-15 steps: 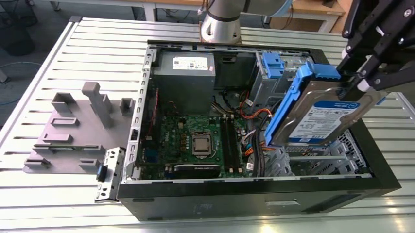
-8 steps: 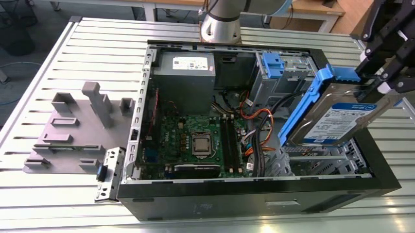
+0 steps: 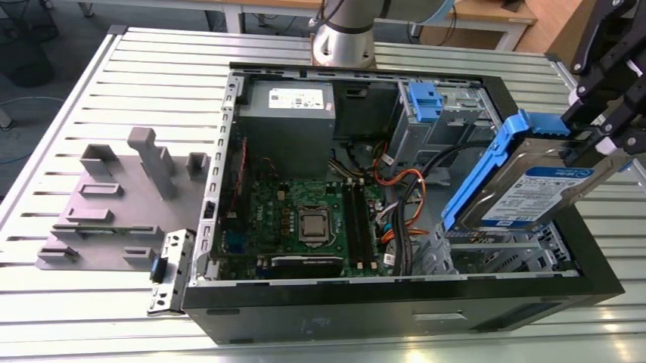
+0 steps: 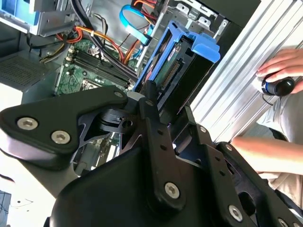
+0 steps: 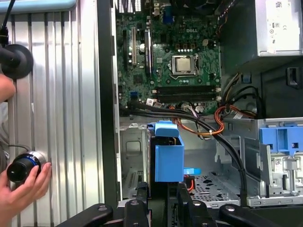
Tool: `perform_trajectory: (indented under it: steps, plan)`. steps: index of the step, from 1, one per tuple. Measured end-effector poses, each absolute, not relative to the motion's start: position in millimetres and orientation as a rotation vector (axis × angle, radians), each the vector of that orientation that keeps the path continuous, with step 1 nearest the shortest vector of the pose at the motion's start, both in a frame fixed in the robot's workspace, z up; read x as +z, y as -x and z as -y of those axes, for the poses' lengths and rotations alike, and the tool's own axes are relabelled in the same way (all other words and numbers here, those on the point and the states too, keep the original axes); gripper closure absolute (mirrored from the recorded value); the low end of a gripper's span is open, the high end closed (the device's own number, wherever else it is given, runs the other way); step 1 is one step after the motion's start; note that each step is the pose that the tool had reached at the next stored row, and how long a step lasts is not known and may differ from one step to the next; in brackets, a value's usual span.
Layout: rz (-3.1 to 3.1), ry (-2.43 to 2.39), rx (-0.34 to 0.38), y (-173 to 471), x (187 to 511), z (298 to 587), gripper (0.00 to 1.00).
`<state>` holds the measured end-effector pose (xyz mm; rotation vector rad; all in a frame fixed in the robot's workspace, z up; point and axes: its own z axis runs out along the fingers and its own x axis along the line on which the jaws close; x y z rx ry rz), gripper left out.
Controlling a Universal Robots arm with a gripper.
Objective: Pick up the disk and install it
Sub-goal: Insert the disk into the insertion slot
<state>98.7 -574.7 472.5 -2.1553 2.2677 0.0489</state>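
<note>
jam risk: the disk point(image 3: 540, 193) hangs tilted over the open computer case point(image 3: 404, 302), above the metal drive cage point(image 3: 489, 253) at the exterior view's right, and as far as I can tell it isn't touching it. If it goes down at that angle, I'd guess a blue rail point(image 5: 169, 161) hooks the cage edge and wedges instead of sliding in.
drop risk: the motherboard point(image 3: 302, 219) sits right beside the cage. The disk is only gripped at one end, so a bump on the cage could lever it loose onto the board.
snag risk: black and orange cables point(image 3: 404, 181) run just beside the cage. Looks easy to trap one under the disk.
tool: the gripper point(image 3: 597, 140) is pinching the disk by its upper end, fingers clamped tight on it.
people risk: in both wrist views a person's hand point(image 5: 23, 189) rests on a black knob point(image 5: 21, 166) on the table near the case wall. That's too close to a moving arm for my taste.
room: workshop-looking, greyish floor point(image 3: 26, 144), wooden furniture point(image 3: 550, 26) at the back.
surface: slatted aluminium table point(image 3: 151, 83), with the case lying flat on it. The grooves shouldn't matter for the disk.
extras: a grey fixture block point(image 3: 111, 204) sits on the table on the exterior view's left, well apart from the disk.
</note>
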Motion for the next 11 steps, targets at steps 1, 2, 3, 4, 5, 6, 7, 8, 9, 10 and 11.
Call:
perform_trajectory:
  steps: [1, 2, 3, 4, 5, 6, 7, 8, 9, 10, 11]
  plan:
    - [-2.268, 2.155, 0.049, -99.8, 471.3, 574.7, 0.65]
    - [-2.268, 2.156, 0.049, -100.7, 470.1, 574.7, 0.65]
    - [-2.267, 2.156, 0.049, -101.4, 468.8, 574.6, 0.65]
    - [-2.266, 2.158, 0.049, -101.9, 467.6, 574.5, 0.65]
    - [-2.264, 2.159, 0.049, -102.4, 466.4, 574.5, 0.65]
    - [-2.262, 2.161, 0.049, -102.8, 465.2, 574.4, 0.65]
    - [-2.261, 2.163, 0.049, -103.3, 464.1, 574.3, 0.65]
    - [-2.259, 2.164, 0.049, -104.0, 463.3, 574.3, 0.65]
    - [-2.258, 2.166, 0.049, -104.9, 462.4, 574.3, 0.65]
    - [-2.257, 2.167, 0.049, -105.7, 462.0, 574.2, 0.65]
    - [-2.257, 2.167, 0.049, -106.3, 461.9, 574.2, 0.65]
